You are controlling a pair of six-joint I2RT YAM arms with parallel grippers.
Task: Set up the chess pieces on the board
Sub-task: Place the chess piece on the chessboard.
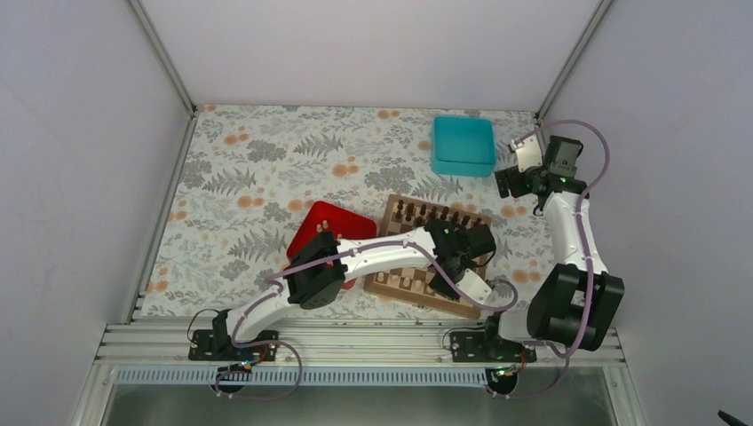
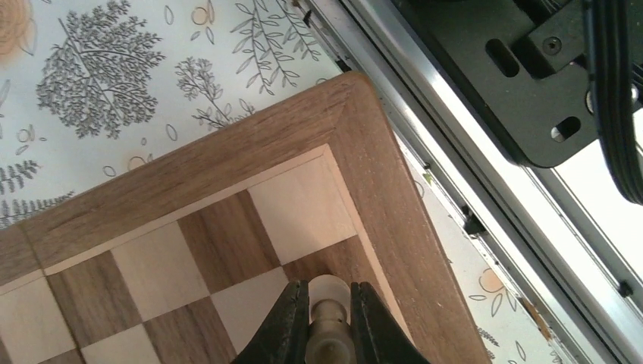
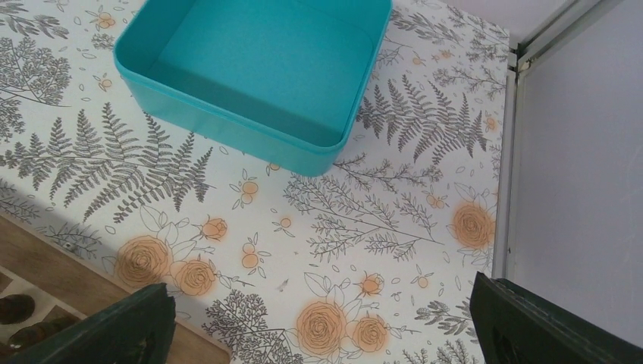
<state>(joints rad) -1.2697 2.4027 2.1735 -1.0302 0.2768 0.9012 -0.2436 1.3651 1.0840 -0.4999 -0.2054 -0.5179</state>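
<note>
Clamping a pale chess piece [image 2: 328, 288], left gripper [image 2: 329, 300] hung over an edge square near the chessboard [image 2: 227, 174] corner; right gripper [image 3: 326, 326] jaws stood wide apart, holding nothing, above floral tablecloth [image 3: 341, 227] beside teal box [image 3: 235, 125].

Floral table [image 1: 266, 151], board [image 2: 227, 163], red tray [image 1: 321, 219], teal box [image 1: 463, 142]

Board [image 2: 189, 171], box [image 3: 227, 129], tray [image 1: 325, 222]: nothing readable is showing, whether text, label, brand, number or sign.
</note>
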